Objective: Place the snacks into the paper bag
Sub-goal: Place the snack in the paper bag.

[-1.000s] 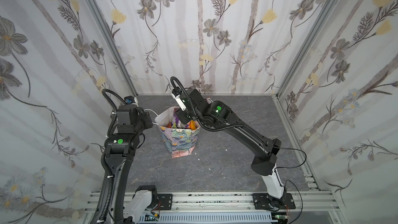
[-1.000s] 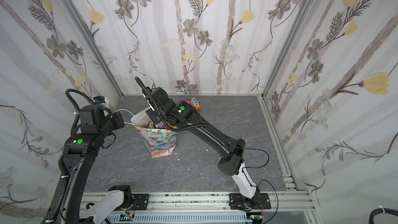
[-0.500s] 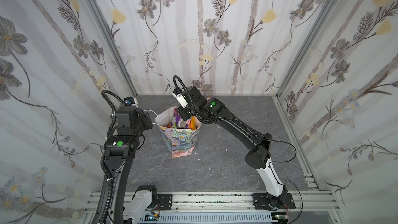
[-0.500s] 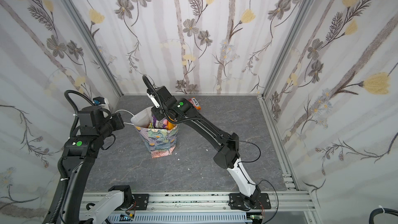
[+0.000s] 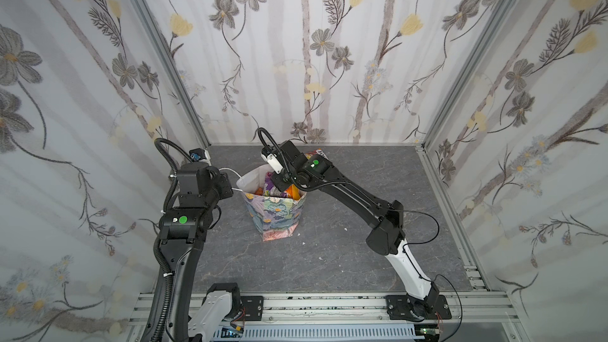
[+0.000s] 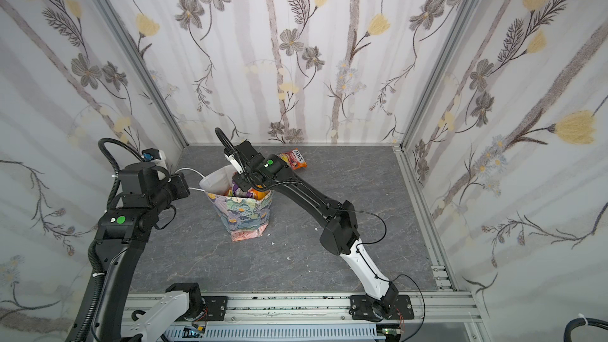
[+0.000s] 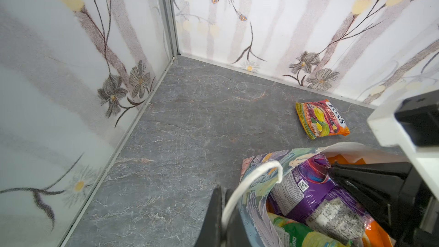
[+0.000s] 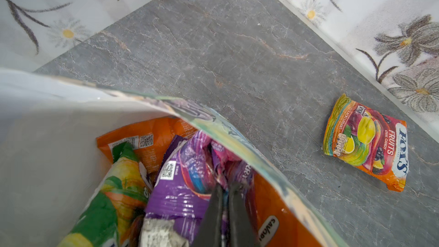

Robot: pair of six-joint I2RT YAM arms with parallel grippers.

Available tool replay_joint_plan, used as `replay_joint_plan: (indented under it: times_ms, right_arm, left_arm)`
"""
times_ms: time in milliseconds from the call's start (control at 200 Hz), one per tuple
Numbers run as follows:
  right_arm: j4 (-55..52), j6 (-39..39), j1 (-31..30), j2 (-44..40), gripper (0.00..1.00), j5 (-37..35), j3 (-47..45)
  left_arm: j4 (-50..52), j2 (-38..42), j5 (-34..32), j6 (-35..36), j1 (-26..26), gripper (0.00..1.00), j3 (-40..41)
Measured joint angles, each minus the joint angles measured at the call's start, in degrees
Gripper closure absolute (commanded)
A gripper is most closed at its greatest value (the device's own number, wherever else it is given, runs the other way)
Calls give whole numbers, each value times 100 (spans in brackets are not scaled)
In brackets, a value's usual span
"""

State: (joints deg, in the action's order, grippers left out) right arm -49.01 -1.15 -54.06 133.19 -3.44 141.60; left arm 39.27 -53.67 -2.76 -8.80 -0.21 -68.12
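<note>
Grey marbled tabletop (image 5: 362, 258) is sitting w/ floral walls (image 5: 296, 60) round three sides. Paper bag (image 5: 279, 215) is standing upright left of centre, mouth gaping. L gripper (image 5: 230, 185) is clamping the bag's white cord handle (image 7: 249, 181), which is stretching left from the rim. R gripper (image 8: 224, 193) is reaching into the bag, jaws closed against the crumpled top of a purple pkt (image 8: 180, 198); can't tell if foil is pinched. Orange pkt (image 8: 147, 143) & green-yellow pkt (image 8: 114, 186) are lying inside beside it. FOX'S pkt (image 6: 293, 159) is lying flat on the tabletop, far-right of the bag, near the far wall.
</note>
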Motion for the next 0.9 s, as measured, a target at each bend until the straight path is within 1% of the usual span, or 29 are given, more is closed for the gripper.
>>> replay_joint_plan:
  times_ms: [105, 125, 160, 175, 275, 390, 480, 514, 619, 694, 764, 849, 899]
  right_arm:
    - [-66, 35, -2, 33, 83, -15, 0]
    - [-70, 37, 0, 33, 81, -13, 4]
    - [-70, 35, 0, 26, 73, -13, 15]
    - [-70, 35, 0, 24, 72, -9, 15]
    - [-68, 33, -9, -79, 70, 24, 17]
    - [52, 11, -28, -444, 67, 79, 17]
    - [380, -31, -76, -885, 64, 96, 17]
    - [535, -33, -103, -1036, 61, 98, 17]
    - [984, -33, -136, -1434, 59, 116, -107]
    - [1217, -37, -107, -1738, 54, -28, -402]
    - [1388, -55, -35, -2070, 53, -190, -852]
    - [1727, -164, 149, -2640, 47, -278, -1716]
    - [2000, -260, 361, -3036, 46, -289, -2345]
  left_arm:
    - [0, 0, 4, 13, 0, 100, 0]
    - [-2, 0, 2, 7, 0, 100, 0]
    - [0, 0, 0, 0, 0, 100, 0]
    - [0, 0, 0, 0, 0, 100, 0]
    - [-2, -2, -4, 15, 0, 100, 0]
    - [-2, -2, -22, -4, 0, 100, 0]
    - [-2, 7, -22, 0, 0, 100, 2]
    - [-11, 24, -22, 0, 0, 100, 15]
    - [-52, 149, -13, 20, 2, 100, 116]
    - [-68, 212, -11, 20, 2, 100, 153]
    - [-127, 245, 22, 42, 2, 100, 166]
    - [-201, 251, 46, 42, 2, 100, 166]
    - [-225, 227, 46, 42, 2, 100, 162]
